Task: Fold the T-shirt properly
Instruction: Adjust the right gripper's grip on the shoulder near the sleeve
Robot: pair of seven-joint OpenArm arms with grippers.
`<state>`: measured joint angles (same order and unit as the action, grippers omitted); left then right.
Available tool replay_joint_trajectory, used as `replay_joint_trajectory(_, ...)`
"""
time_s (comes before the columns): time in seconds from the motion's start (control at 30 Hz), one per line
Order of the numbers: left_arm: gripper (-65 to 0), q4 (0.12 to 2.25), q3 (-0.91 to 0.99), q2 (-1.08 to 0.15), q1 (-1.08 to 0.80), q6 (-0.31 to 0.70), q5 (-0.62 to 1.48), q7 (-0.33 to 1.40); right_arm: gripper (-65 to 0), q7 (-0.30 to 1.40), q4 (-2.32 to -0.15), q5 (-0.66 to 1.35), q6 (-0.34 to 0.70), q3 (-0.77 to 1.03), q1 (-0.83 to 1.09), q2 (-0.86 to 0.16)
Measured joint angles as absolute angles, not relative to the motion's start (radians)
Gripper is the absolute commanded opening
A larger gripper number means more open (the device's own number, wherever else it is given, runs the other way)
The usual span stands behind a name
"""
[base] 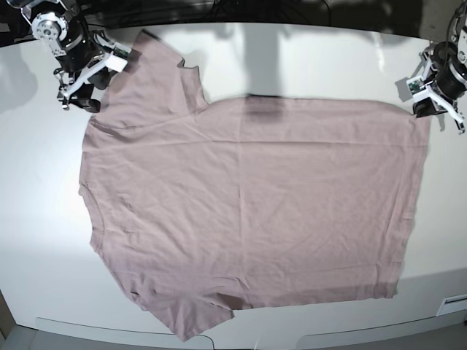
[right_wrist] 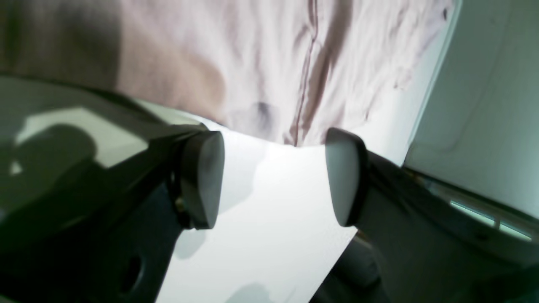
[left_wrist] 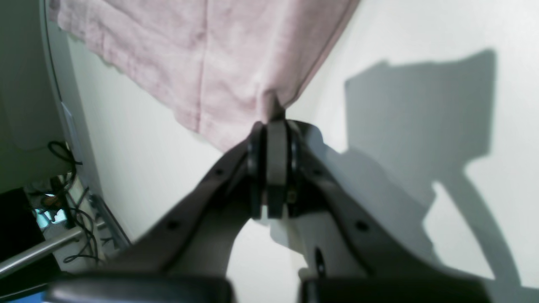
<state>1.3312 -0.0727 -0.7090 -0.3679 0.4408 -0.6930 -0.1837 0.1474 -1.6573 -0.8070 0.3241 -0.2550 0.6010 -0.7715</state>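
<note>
The mauve-pink T-shirt (base: 248, 204) lies spread flat on the white table (base: 36, 219), neckline toward the left and hem toward the right. My left gripper (base: 429, 111) is at the far right hem corner. In the left wrist view its pads (left_wrist: 276, 126) are shut on a pinched peak of the T-shirt (left_wrist: 210, 54). My right gripper (base: 98, 80) hovers at the far left, by the far sleeve. In the right wrist view it (right_wrist: 273, 176) is open, with bare table between its pads and the T-shirt's edge (right_wrist: 269, 63) just beyond them.
The table's front edge runs well away from the left gripper, with cables (left_wrist: 80, 219) and a metal bar (left_wrist: 38, 250) below it. The table's front edge (base: 233, 339) lies just past the near sleeve. A small white tag (base: 456, 302) sits at the front right.
</note>
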Motion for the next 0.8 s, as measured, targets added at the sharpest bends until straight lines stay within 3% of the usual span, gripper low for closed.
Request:
replay_joint_trajectory(0.57, -65.0, 1.331, -0.073, -0.709, -0.368, 0.441, -0.688, -0.181, -26.5, 0.180, -1.652, -0.829, 0.283, -0.364, 0.540, -0.678)
replay_joint_trajectory(0.7, -65.0, 1.331, -0.073, -0.709, -0.368, 0.441, -0.688, -0.182, -36.5, 0.147, -1.605, -0.828, 0.289, -0.364, 0.507, -0.644)
replay_joint_trajectory(0.8, -65.0, 1.331, -0.073, -0.709, -0.368, 0.441, -0.688, -0.183, -36.7, 0.136, -1.578, -0.809, 0.278, -0.371, 0.480, -0.634)
